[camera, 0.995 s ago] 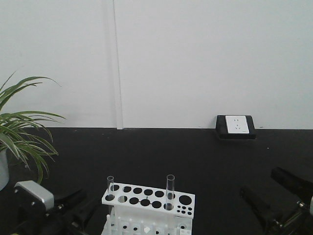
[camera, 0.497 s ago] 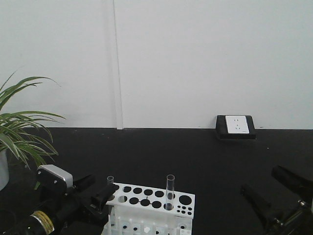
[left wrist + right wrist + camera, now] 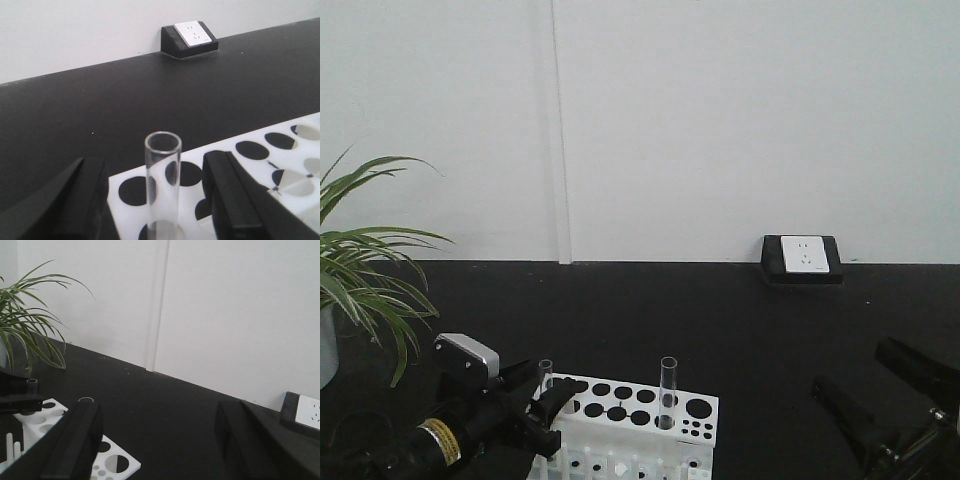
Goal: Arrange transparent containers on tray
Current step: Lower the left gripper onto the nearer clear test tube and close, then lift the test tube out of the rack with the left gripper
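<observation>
Test tubes (image 3: 668, 390): both standing in rack (image 3: 692, 408), none trayed. Left gripper (image 3: 157, 172) open-jawed around left-end tube (image 3: 162, 185); right gripper (image 3: 157, 415) open-jawed, empty.

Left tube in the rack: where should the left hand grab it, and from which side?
Grip the left test tube on the bare glass just below its open rim, coming in level from the robot's side. It stands upright in the white rack, so only the top is exposed. The open left hand straddles it there.

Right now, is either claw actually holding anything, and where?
Nothing is held yet. The left gripper, open, flanks a test tube standing in the white rack without touching it; the right gripper is open and empty.
</observation>
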Robot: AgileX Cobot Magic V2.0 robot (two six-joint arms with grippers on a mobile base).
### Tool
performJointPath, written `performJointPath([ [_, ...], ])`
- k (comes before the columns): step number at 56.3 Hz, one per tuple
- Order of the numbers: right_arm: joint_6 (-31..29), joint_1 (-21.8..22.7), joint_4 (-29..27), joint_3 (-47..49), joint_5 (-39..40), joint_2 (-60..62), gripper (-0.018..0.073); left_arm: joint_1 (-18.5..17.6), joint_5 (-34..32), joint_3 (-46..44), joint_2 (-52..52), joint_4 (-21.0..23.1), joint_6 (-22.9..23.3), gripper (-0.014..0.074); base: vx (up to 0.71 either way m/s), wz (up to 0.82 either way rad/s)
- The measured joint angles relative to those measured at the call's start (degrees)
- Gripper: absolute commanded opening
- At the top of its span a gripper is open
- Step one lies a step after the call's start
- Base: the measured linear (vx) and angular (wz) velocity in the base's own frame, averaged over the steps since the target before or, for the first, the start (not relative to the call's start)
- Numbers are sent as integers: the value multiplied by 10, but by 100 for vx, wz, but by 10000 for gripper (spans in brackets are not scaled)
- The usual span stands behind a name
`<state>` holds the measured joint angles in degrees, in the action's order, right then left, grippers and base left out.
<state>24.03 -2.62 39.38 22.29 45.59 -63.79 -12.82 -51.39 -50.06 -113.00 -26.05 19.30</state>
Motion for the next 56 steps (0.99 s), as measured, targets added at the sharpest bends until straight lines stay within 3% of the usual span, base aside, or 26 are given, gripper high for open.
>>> performJointPath([
  [15,0,0,0,0,0,0,522,0,-13,0,-2,-1,2,-8,0,0],
  [25,0,0,0,0,0,0,522,0,-23,0,-2,-2,4,-8,0,0],
  [40,-2,0,0,0,0,0,522,0,-23,0,49,-2,70,-6,0,0],
  [50,-12,0,2,0,0,0,522,0,32,0,168,-3,69,-3,0,0],
  [56,-13,0,13,0,1,-3,522,0,89,-1,239,-5,44,-1,0,0],
])
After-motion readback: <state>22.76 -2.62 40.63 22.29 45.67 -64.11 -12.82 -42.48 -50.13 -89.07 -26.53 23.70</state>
